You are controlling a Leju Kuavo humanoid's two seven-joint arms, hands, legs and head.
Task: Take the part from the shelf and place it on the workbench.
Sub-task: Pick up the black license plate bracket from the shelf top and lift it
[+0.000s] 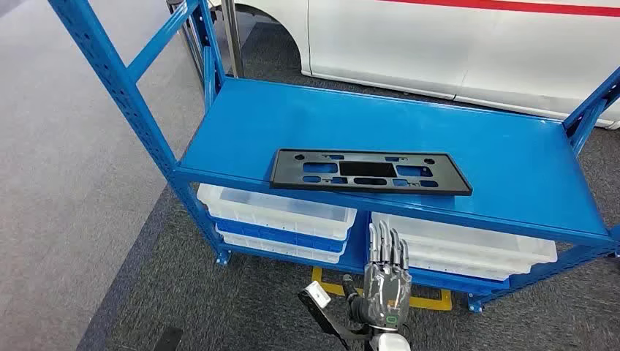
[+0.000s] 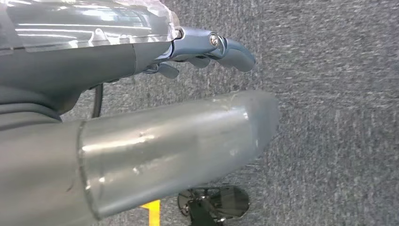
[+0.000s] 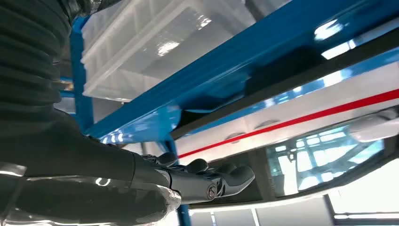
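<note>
Lying flat near the front edge of the blue metal shelf (image 1: 512, 157), the long black plastic plate (image 1: 370, 172) runs left to right. The right hand (image 1: 386, 281), empty with fingers straight and seemingly close together, hangs below and nearer. The left hand (image 2: 141, 141) holds nothing, over grey carpet.

we see our left hand (image 2: 141, 117) over grey carpet (image 2: 329, 94), holding nothing: the thick grey thumb (image 2: 179, 146) stretches out, a bluish finger (image 2: 226, 47) curls beside it, and a yellow floor mark (image 2: 151, 213) lies below.
</note>
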